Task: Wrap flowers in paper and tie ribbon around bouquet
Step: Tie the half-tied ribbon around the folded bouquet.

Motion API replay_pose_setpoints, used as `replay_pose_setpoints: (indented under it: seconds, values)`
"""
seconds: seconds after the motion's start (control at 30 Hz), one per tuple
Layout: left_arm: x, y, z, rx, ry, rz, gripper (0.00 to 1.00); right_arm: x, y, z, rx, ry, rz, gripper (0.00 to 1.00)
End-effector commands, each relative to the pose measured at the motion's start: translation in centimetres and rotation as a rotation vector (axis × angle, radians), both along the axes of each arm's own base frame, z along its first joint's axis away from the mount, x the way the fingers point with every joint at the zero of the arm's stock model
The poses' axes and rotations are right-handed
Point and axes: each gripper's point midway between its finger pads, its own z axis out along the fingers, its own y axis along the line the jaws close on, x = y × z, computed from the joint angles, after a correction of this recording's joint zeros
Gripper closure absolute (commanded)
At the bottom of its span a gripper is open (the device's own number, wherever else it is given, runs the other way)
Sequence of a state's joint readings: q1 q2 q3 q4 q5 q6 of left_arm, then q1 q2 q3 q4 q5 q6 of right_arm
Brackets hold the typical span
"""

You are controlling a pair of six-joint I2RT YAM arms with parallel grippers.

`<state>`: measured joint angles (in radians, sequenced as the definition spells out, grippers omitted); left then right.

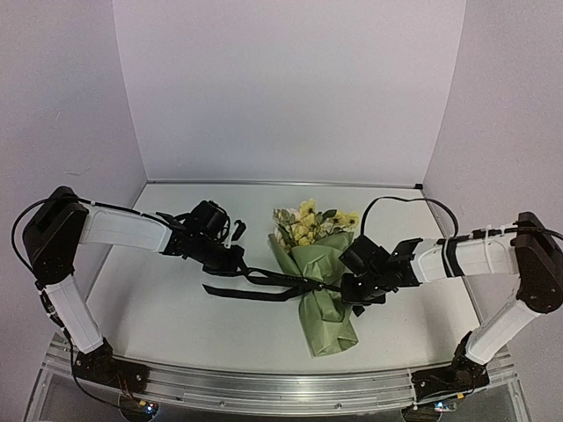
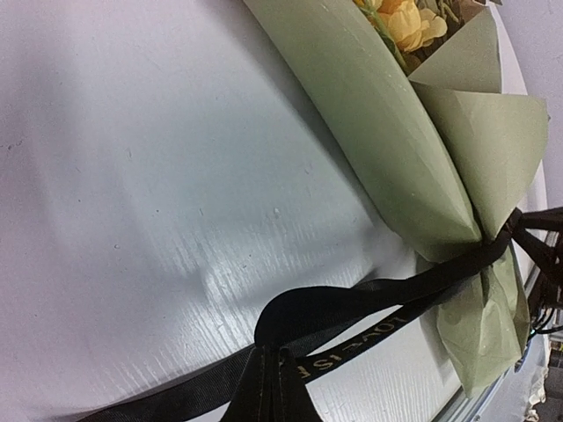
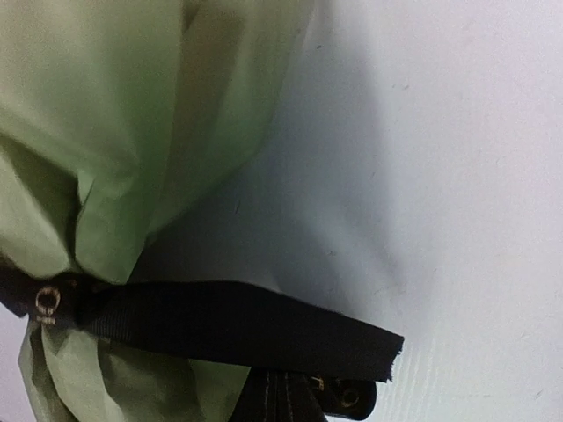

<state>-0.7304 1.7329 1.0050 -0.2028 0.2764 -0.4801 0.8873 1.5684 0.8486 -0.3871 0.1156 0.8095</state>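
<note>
The bouquet lies on the white table, a cone of olive-green paper (image 1: 325, 325) with yellow and cream flowers (image 1: 306, 224) at its far end. A black ribbon (image 1: 264, 283) crosses the cone's narrow waist and trails left in two strands. My left gripper (image 1: 239, 262) sits left of the bouquet, shut on the ribbon. Its view shows the ribbon (image 2: 369, 308) folded into the gripper (image 2: 271, 352) and running to the paper (image 2: 396, 132) below the flowers (image 2: 409, 22). My right gripper (image 1: 352, 288) is at the cone's right side. There the gripper (image 3: 286, 382) is shut on the ribbon (image 3: 237, 330) beside the paper (image 3: 106, 132).
White walls close in the table (image 1: 176, 308) on three sides. An aluminium rail (image 1: 281, 387) runs along the near edge between the arm bases. A black cable (image 1: 413, 204) loops above the right arm.
</note>
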Motion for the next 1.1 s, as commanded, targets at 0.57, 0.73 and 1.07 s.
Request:
replay_pose_setpoints:
  seconds: [0.57,0.73,1.07]
  values:
    - [0.3,2.4,-1.5,0.023,0.023,0.05,1.0,3.2,3.3,8.6,0.116,-0.107,0.055,1.0]
    - [0.4,2.2,-1.4,0.017,0.021,0.047,1.0,4.0,2.0,10.5,0.099,-0.196,0.024,1.0]
    - [0.3,2.6,-1.5,0.023,0.021,0.059,1.0,3.8,2.0,13.4,0.143,-0.406,-0.04,1.0]
